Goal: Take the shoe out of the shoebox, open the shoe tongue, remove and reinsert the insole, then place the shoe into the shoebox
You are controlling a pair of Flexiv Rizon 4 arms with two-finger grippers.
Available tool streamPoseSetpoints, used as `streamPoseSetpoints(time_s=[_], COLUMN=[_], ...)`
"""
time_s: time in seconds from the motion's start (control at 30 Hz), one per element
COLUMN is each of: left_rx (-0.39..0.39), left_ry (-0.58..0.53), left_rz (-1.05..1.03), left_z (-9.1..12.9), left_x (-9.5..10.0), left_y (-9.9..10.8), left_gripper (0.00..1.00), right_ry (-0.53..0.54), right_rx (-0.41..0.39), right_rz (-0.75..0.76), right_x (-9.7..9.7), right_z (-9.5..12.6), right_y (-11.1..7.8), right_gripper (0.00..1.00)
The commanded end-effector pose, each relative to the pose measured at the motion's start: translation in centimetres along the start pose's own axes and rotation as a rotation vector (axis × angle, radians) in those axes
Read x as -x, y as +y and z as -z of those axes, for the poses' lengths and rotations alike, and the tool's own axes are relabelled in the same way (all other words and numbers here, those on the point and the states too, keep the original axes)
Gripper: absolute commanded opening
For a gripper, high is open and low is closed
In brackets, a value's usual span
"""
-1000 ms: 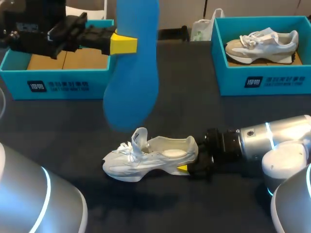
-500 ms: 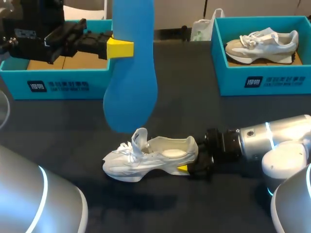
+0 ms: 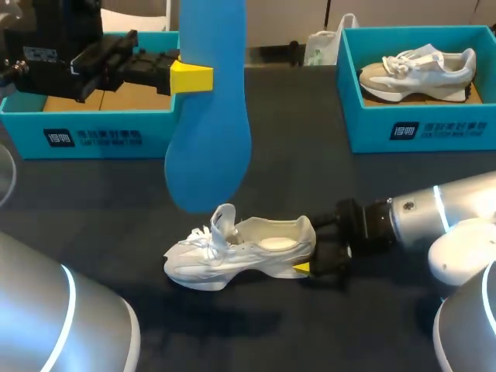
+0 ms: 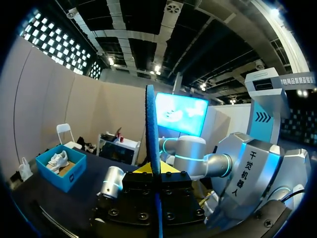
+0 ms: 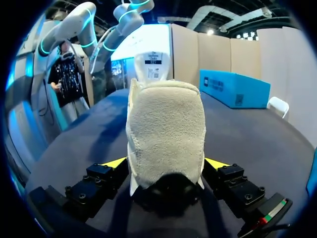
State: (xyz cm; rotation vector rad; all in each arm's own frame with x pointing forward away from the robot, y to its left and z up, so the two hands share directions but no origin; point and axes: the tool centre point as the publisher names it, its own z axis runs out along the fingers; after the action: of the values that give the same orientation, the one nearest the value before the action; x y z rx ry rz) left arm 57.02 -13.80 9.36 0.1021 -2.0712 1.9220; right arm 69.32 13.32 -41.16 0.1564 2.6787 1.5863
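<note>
A white shoe (image 3: 232, 252) lies on its sole on the dark table, toe to the left, tongue pulled up. Its heel (image 5: 166, 134) sits between the spread fingers of my right gripper (image 3: 310, 254), which is open; the yellow tips (image 5: 115, 162) flank the heel on both sides. High above the table my left gripper (image 3: 194, 77) is shut on a blue insole (image 3: 208, 132), which hangs down with its end well above the shoe. In the left wrist view the insole (image 4: 151, 129) shows edge-on between the fingers of the left gripper (image 4: 154, 171).
An open teal shoebox (image 3: 93, 132) stands at the back left, behind my left gripper. A second teal shoebox (image 3: 418, 132) at the back right holds another light shoe (image 3: 418, 68). My right arm (image 3: 434, 221) lies low over the table at the right.
My right gripper has widened and drawn back a little to the right from the heel. The left gripper with the insole shifted slightly left, then stayed still.
</note>
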Motion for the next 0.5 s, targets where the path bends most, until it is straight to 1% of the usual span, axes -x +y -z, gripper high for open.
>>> streamPoseSetpoints(time_s=[0.03, 0.1, 0.17, 0.2, 0.27, 0.37, 0.43, 0.47, 0.5], left_rx=[0.001, 0.001, 0.001, 0.001, 0.001, 0.001, 0.001, 0.001, 0.001], left_ry=[0.002, 0.002, 0.002, 0.002, 0.002, 0.002, 0.002, 0.002, 0.002], left_rz=[0.0, 0.0, 0.0, 0.0, 0.0, 0.0, 0.0, 0.0, 0.0], left_z=[-0.2, -0.2, -0.2, -0.2, -0.2, -0.2, -0.2, -0.2, -0.2], left_x=[0.1, 0.1, 0.1, 0.1, 0.1, 0.1, 0.1, 0.1, 0.1], left_y=[0.0, 0.0, 0.0, 0.0, 0.0, 0.0, 0.0, 0.0, 0.0], left_gripper=[0.0, 0.0, 0.0, 0.0, 0.0, 0.0, 0.0, 0.0, 0.0], right_ry=[0.027, 0.034, 0.037, 0.029, 0.024, 0.02, 0.008, 0.005, -0.001], right_rx=[-0.158, -0.233, -0.332, -0.357, -0.477, -0.609, -0.656, -0.709, -0.743], right_rz=[0.0, -0.002, -0.017, -0.024, -0.04, -0.05, -0.044, -0.041, -0.037], right_x=[0.1, 0.2, 0.1, 0.1, -0.1, -0.2, -0.3, -0.4, -0.5], right_z=[2.5, 3.3, 4.2, 4.5, 5.4, 6.1, 6.4, 6.6, 6.7], right_y=[1.3, 1.7, 2.2, 2.4, 3.0, 3.9, 4.5, 5.0, 5.4], right_gripper=[1.0, 1.0, 1.0, 1.0, 1.0, 1.0, 1.0, 1.0, 1.0])
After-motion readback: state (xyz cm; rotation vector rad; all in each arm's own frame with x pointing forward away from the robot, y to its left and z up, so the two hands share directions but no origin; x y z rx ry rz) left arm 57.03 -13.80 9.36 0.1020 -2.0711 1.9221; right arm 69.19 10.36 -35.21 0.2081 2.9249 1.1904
